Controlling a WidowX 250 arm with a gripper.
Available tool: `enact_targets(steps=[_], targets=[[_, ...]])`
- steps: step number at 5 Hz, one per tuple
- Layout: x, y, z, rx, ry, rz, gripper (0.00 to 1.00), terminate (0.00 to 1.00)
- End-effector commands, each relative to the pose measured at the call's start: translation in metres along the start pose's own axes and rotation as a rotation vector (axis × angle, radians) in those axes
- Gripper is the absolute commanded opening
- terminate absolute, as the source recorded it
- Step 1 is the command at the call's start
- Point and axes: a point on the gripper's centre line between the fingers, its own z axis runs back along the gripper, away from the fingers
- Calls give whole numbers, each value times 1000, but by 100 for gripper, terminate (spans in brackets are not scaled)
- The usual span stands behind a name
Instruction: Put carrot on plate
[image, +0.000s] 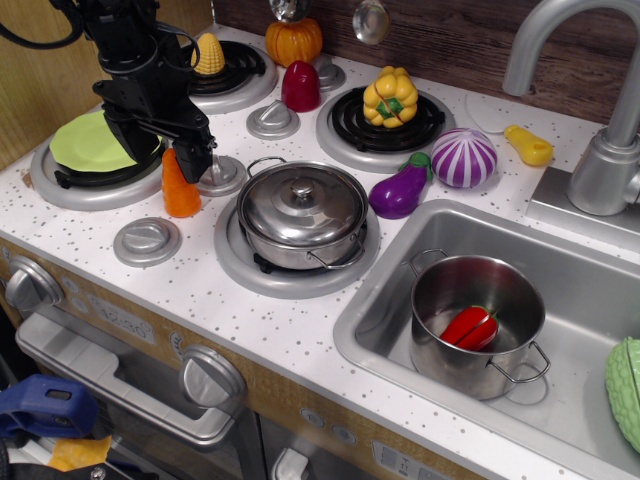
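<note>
The orange carrot (181, 190) stands upright on the white counter between the front-left burner and a grey knob. My black gripper (172, 148) hangs right over it, and the carrot's top is visible between the fingers. One dark finger (202, 158) reaches down at the carrot's right side. The jaws are open, not pressed on the carrot. The lime-green plate (85, 145) lies on the left burner, just left of the gripper, partly covered by it.
A lidded steel pot (302, 213) sits on the front burner to the right of the carrot. Grey knobs (147, 241) lie around it. Corn (208, 54), a pumpkin (293, 41), a red piece (300, 87) and an eggplant (401, 188) stand further back. The sink (380, 300) holds a pot.
</note>
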Motion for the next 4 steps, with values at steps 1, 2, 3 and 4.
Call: enact_targets(steps=[1,2,3,4], targets=[[0,0,0,0,0,0,100,0],[1,-2,-3,4,-5,7,100,0],[4,-1,-6,5,2,10,0,0],[5,-3,-4,17,-5,5,0,0]])
